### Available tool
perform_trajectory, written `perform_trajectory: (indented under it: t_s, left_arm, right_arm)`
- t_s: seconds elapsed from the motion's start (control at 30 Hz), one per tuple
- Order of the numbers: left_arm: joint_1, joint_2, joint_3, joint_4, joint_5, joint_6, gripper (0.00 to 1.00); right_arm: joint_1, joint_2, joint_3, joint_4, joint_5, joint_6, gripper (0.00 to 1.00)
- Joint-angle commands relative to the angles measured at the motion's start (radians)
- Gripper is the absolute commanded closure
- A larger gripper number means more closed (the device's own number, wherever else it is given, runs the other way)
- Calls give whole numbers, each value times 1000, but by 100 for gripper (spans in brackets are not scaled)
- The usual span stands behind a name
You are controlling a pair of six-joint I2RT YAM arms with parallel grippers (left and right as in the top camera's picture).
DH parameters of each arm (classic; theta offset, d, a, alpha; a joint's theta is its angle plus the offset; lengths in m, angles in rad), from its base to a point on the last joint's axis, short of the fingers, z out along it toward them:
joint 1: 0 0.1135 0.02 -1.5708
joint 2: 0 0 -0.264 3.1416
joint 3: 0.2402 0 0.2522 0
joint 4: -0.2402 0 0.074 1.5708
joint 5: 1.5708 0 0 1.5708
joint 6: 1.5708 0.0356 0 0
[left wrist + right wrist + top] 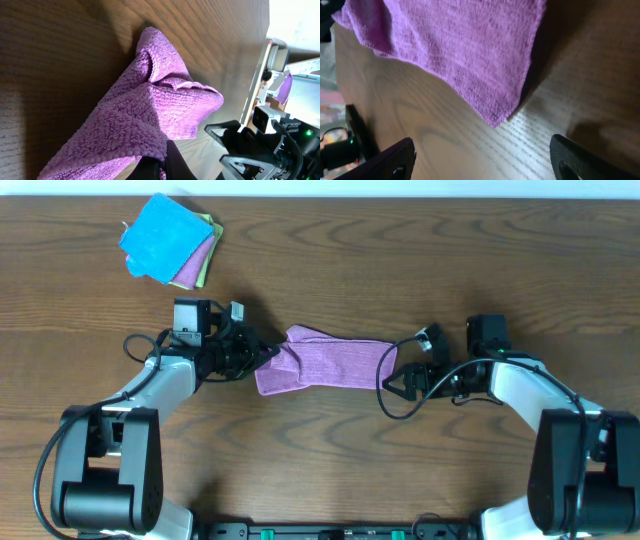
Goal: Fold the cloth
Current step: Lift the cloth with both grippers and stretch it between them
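Note:
A purple cloth (325, 361) lies in the middle of the wooden table, stretched left to right and bunched at its left end. My left gripper (268, 355) is shut on the cloth's left edge; in the left wrist view the fingers (162, 167) pinch the purple cloth (145, 115), which is rumpled in front of them. My right gripper (404, 380) is open and empty just right of the cloth's right end. In the right wrist view the open fingers (482, 160) sit just short of the near corner of the cloth (465, 45).
A stack of folded cloths (170, 240), blue on top with purple and yellow-green below, lies at the back left. The table's far edge runs along the top of the overhead view.

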Motion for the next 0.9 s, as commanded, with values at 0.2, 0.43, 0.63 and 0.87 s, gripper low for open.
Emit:
perform_trajectory:
  t_s: [0.2,0.43,0.63,0.87]
  left_arm:
    - [-2,14,11,2,34,-4,94]
    - [-2,14,11,2,44,-4,94]
    - [-2,14,11,2,51,-4,94]
    - [-2,14,11,2,55,-4,94]
  right_arm:
    - [92,-4,-11,161,89,154,18]
    - [145,-2,-11,180,184,175,21]
    - [151,50,-11,230,191,214,27]
    - [159,89,-11,262,145,239,61]
